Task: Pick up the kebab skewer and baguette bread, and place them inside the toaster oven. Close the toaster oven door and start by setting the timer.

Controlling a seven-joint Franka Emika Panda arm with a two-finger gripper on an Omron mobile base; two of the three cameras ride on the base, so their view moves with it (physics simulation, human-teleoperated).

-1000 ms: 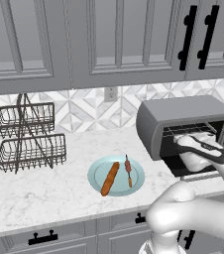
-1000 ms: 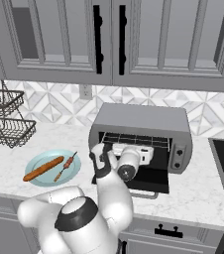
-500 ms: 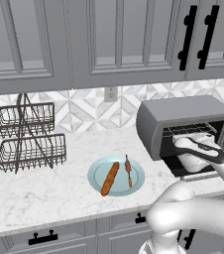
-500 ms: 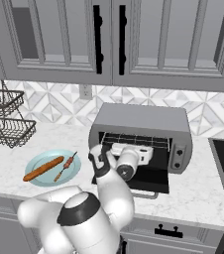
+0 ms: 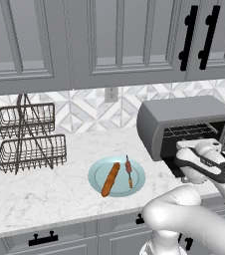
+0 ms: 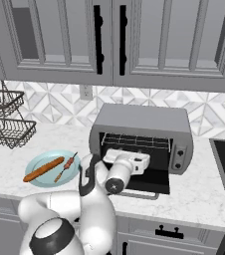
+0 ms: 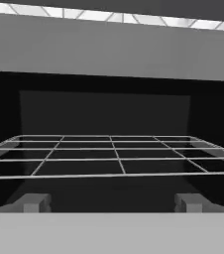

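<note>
The tool (image 7: pixel 112 202) stands wide open and empty, facing the toaster oven (image 6: pixel 143 127)'s wire rack (image 7: pixel 111 155), touching nothing.

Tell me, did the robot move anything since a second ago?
Hardly. The open pincer only shifted a little at the mouth of the toaster oven, and it holds nothing. The baguette bread and kebab skewer stayed on the blue plate, and the toaster oven door stayed down.

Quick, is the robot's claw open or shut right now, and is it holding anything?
Gripper: open, holding nothing, pointing into the toaster oven.
</note>
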